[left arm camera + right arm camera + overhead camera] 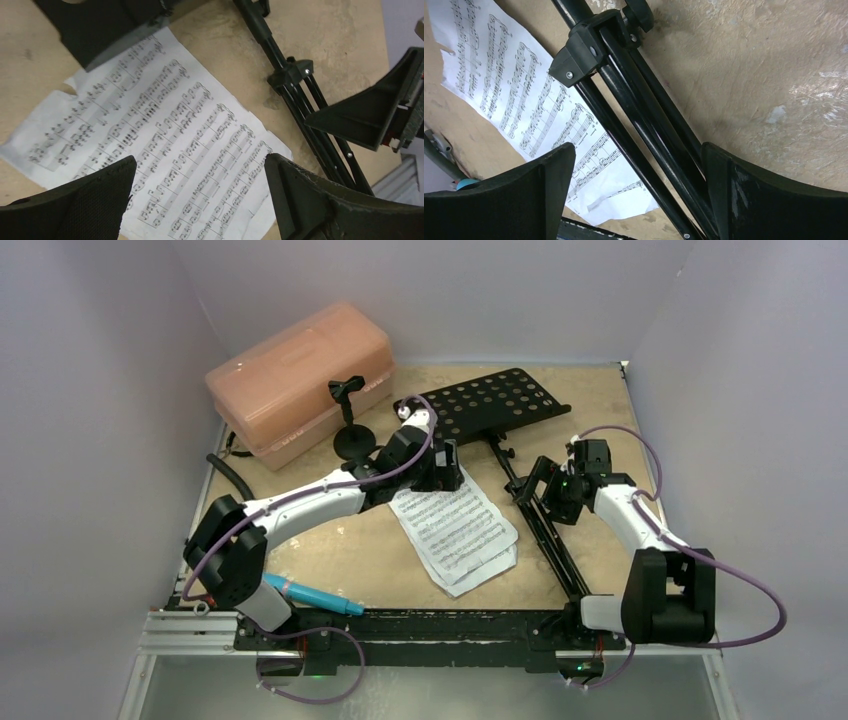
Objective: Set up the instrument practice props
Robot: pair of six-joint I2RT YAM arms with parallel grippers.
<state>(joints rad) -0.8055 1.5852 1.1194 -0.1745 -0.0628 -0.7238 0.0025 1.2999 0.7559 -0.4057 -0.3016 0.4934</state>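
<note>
- My left gripper (197,167) hangs over the sheet-music pages (457,527), fingers spread wide and holding nothing.
- My right gripper (639,152) is equally wide, above the folded legs of the music stand (545,530), which lies flat.
- The mic stand (352,435) is upright beside the pink box (295,375); the microphone (312,596) lies by my left base.

A pink translucent box (300,380) sits closed at back left.

Sheet music (165,140) beside folded stand legs (320,125).
</note>
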